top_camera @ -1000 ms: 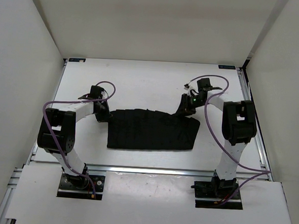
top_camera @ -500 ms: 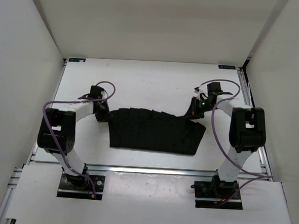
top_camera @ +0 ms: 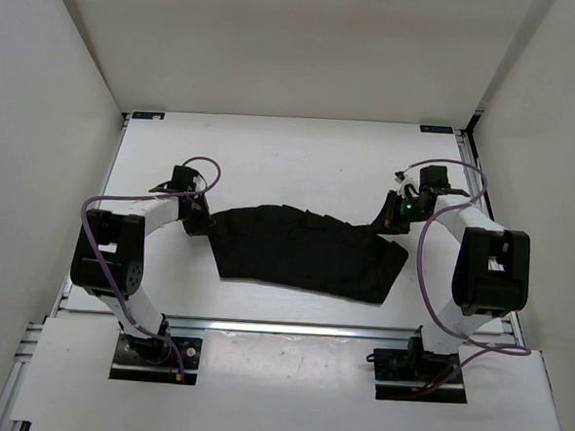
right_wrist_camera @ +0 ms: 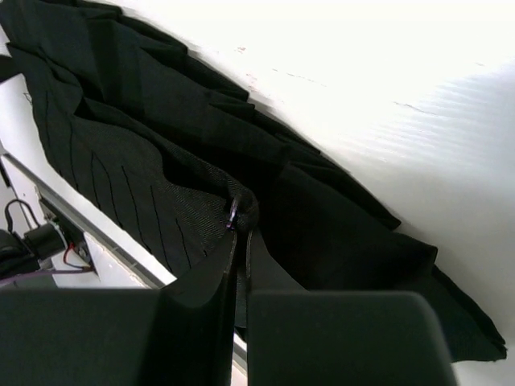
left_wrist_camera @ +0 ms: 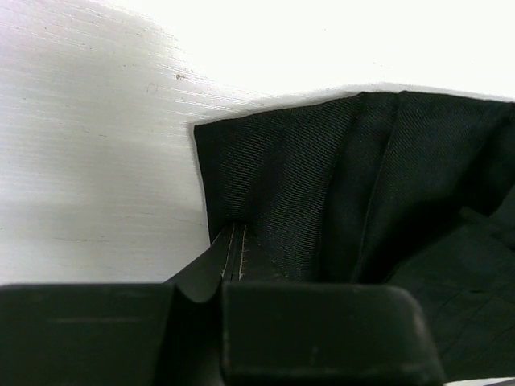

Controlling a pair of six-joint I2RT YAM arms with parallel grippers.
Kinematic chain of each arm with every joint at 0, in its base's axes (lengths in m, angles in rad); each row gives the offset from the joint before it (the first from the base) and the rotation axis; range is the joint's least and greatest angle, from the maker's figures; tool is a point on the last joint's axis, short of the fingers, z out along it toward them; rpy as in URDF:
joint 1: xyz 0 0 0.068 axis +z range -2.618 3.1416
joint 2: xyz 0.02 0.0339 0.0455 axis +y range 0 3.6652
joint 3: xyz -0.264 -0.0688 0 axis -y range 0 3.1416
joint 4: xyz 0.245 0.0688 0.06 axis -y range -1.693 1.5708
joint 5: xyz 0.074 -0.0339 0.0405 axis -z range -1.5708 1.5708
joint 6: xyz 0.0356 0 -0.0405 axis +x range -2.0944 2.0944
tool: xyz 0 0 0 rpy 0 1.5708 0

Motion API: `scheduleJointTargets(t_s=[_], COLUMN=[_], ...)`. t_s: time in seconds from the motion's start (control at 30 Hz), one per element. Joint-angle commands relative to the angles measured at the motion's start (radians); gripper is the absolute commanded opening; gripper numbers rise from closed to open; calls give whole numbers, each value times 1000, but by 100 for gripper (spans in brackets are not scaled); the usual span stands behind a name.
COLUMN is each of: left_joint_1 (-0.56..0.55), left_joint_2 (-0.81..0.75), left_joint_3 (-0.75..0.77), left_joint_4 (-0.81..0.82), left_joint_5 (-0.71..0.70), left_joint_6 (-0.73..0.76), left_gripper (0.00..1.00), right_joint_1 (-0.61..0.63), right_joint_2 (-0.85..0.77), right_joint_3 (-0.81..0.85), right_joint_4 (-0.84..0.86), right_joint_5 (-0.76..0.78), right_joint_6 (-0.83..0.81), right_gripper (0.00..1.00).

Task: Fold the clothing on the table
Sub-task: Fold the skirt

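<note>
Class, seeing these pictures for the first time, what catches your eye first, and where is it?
The black pleated clothing stands out, spread across the middle of the white table. The left end effector pinches its left corner and the right end effector its right edge, both shut on the fabric.

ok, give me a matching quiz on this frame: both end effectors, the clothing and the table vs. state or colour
1. left end effector
2. right end effector
3. clothing
4. table

a. white, flat
b. black, pleated
c. shut on the clothing's right end
d. shut on the clothing's left corner

Pairs: 1-d, 2-c, 3-b, 4-a
</note>
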Motion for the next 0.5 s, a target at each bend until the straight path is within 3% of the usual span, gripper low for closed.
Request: scheduleJointTargets(t_s=[0.0,0.47], left_joint_1=[8,9], left_joint_2=[-19,-33], left_joint_3=[-32,-44], left_joint_4=[-39,-38], left_joint_5=[-30,-22], left_joint_6=[10,5], left_gripper=[0,0], right_joint_1=[-29,-118], right_joint_2=[-79,-197], right_joint_3=[-33,-139], right_joint_4=[20,24], right_joint_5=[22,45], right_joint_6=[0,1], right_gripper=[0,0])
